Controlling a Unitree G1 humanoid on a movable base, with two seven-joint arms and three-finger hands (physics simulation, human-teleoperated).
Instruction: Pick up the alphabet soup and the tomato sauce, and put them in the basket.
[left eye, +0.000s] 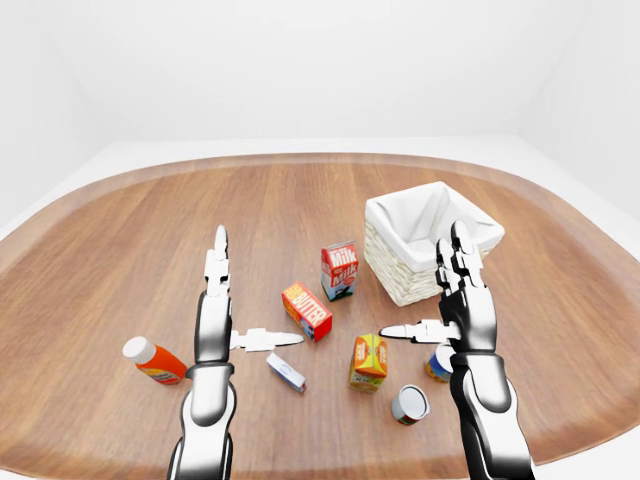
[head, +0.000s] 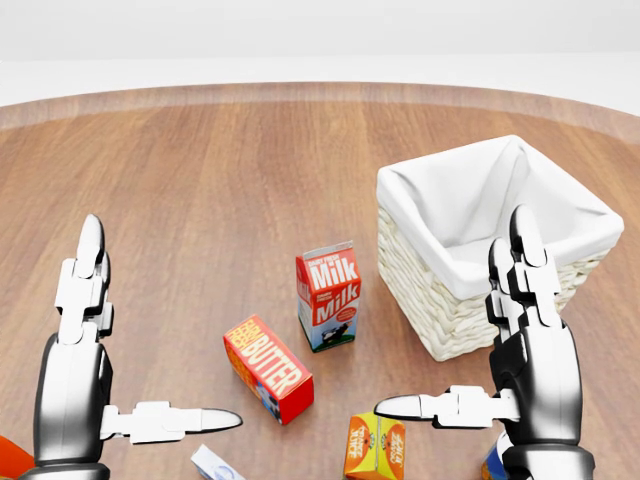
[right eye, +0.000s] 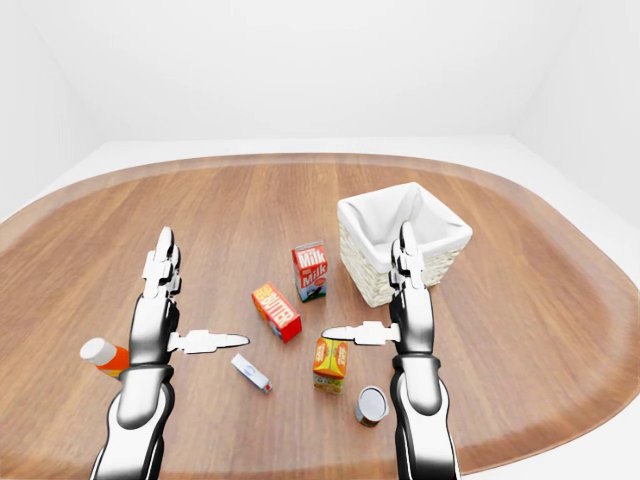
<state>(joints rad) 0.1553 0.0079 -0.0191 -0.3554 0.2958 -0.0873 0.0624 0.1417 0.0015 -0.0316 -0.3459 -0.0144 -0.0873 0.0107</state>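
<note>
Left-eye view shows my left hand and right hand both open and holding nothing, so I still must grab 2 cans, just below my right fingers, with the basket just above.

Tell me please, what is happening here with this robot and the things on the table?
Nothing is picked up yet. The left robot hand and right robot hand are both open and hold nothing, raised over the wooden table. The basket holds none of the groceries. One can stands upright near the right arm, and a second can sits partly hidden behind that arm. The milk, butter, juice and bottle lie scattered around.
</note>
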